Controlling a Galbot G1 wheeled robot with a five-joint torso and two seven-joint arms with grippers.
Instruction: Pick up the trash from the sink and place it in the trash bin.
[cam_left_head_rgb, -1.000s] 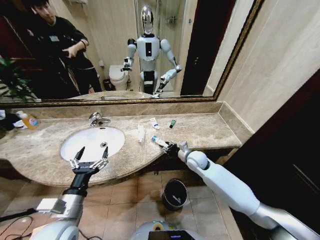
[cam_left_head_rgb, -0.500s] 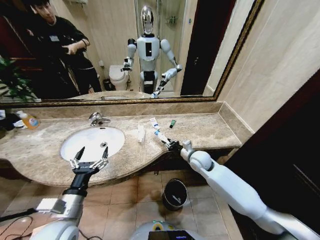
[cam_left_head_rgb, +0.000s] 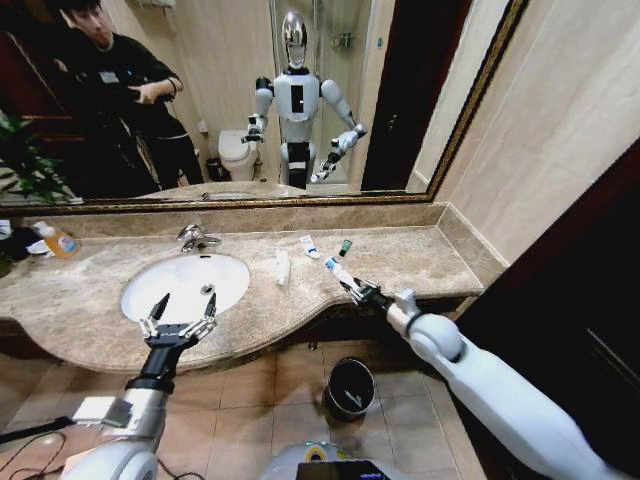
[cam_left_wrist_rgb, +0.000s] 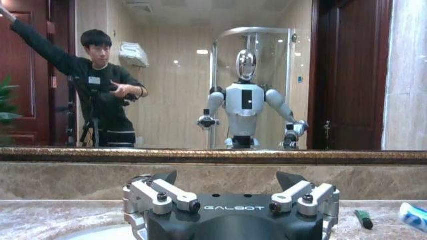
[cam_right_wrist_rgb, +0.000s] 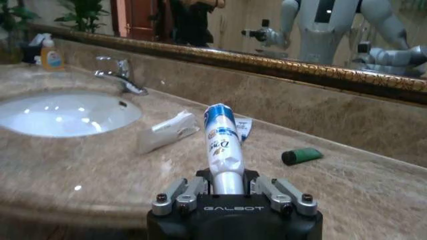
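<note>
I see right gripper (cam_left_head_rgb: 358, 291) clenched on white tube (cam_right_wrist_rgb: 222, 145), held over tabletop (cam_left_head_rgb: 420, 255) edge. Sachet (cam_right_wrist_rgb: 167, 131), second tube (cam_right_wrist_rgb: 243, 127), green-capped tube (cam_right_wrist_rgb: 301, 156) lie on tabletop beyond it, toward mirror. Bin (cam_left_head_rgb: 349, 388) on floor below gripper. Left gripper (cam_left_head_rgb: 178, 322) spread wide, holding nothing, at near rim of sink (cam_left_head_rgb: 185, 284).

Right gripper (cam_left_head_rgb: 352, 288) is clamped on a white tube (cam_left_head_rgb: 338, 272), sitting above the counter edge. Open floor drops away below it, with the trash bin (cam_left_head_rgb: 349, 387) down there, nothing in between. Ahead of it the sachet (cam_left_head_rgb: 282, 266), small tube (cam_left_head_rgb: 309, 245) and green-capped tube (cam_left_head_rgb: 344, 247) clutter the marble.
</note>
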